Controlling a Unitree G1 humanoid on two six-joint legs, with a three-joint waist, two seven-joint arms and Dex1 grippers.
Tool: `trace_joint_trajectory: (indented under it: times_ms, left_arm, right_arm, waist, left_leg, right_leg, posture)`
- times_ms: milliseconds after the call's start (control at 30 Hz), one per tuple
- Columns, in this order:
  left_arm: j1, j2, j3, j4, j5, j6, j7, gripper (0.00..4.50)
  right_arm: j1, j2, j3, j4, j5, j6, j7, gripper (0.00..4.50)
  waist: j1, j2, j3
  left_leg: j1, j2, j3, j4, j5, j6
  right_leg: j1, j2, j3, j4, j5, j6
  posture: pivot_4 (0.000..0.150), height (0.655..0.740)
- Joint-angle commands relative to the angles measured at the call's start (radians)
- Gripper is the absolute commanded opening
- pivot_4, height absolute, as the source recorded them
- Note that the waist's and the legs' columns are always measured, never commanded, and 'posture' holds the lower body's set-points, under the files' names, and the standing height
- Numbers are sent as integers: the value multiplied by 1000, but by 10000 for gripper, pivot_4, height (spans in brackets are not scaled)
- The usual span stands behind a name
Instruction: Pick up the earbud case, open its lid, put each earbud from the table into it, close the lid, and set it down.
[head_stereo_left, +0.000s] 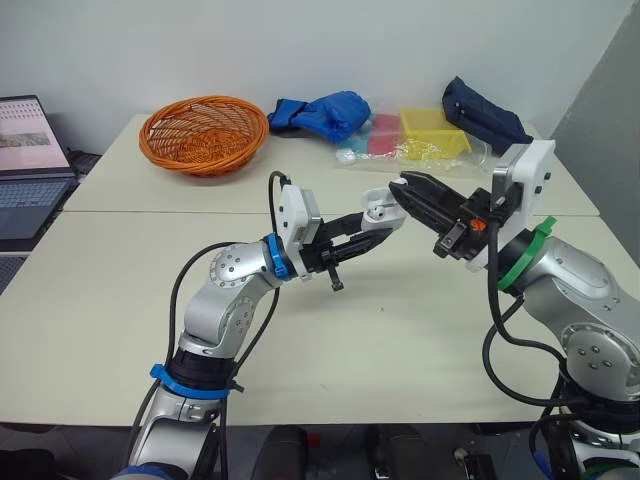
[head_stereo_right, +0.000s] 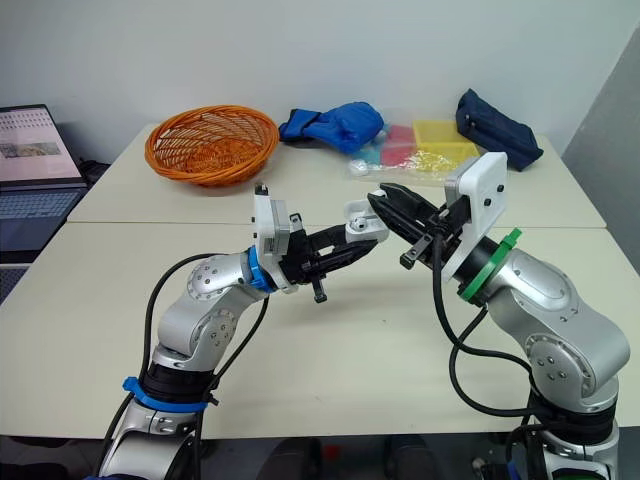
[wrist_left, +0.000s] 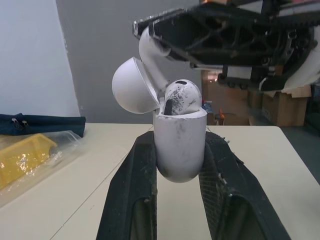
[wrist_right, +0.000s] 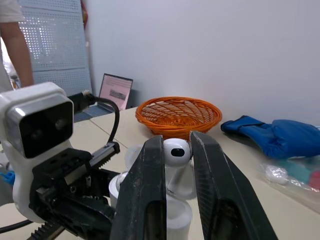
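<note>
The white earbud case (wrist_left: 179, 145) is held above the table with its lid (wrist_left: 133, 86) flipped open, and my left gripper (head_stereo_left: 382, 228) is shut on its body. One white earbud (wrist_left: 182, 96) sits in the case's mouth. My right gripper (head_stereo_left: 403, 188) comes in from the right, just above the case, and is shut on a second white earbud (wrist_right: 176, 151), whose stem (wrist_left: 151, 56) points down into the open case. The two grippers almost meet over the middle of the table (head_stereo_left: 130, 290).
An orange wicker basket (head_stereo_left: 204, 132) stands at the back left. Blue cloth items (head_stereo_left: 322, 112), a dark blue pouch (head_stereo_left: 484, 112) and yellow and pink packets in plastic (head_stereo_left: 420, 135) lie along the back edge. A laptop (head_stereo_left: 28, 160) sits at far left. A person's arm (wrist_right: 16, 45) shows beyond it.
</note>
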Motion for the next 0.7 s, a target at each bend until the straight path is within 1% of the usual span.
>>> trace_joint_trajectory:
  times_ms: [33,400,700]
  left_arm:
    - [-18,-13,13,-29,-11,-1,19,7516]
    - [-15,-31,22,-49,-27,31,65,7516]
    - [-26,-39,18,-50,-32,31,65,7516]
  right_arm:
    - [6,3,8,-32,-29,-44,-19,3776]
    - [45,5,36,-31,-81,-74,-33,3776]
    - [25,20,66,-32,-112,-78,-64,3776]
  waist:
    - [0,0,0]
    - [0,0,0]
    - [0,0,0]
  left_leg:
    - [0,0,0,0,0,0]
    - [0,0,0,0,0,0]
    - [0,0,0,0,0,0]
  right_leg:
    - [0,0,0,0,0,0]
    - [0,0,0,0,0,0]
    - [0,0,0,0,0,0]
  posture:
    - [1500,7400]
    - [1500,7400]
    - [1500,7400]
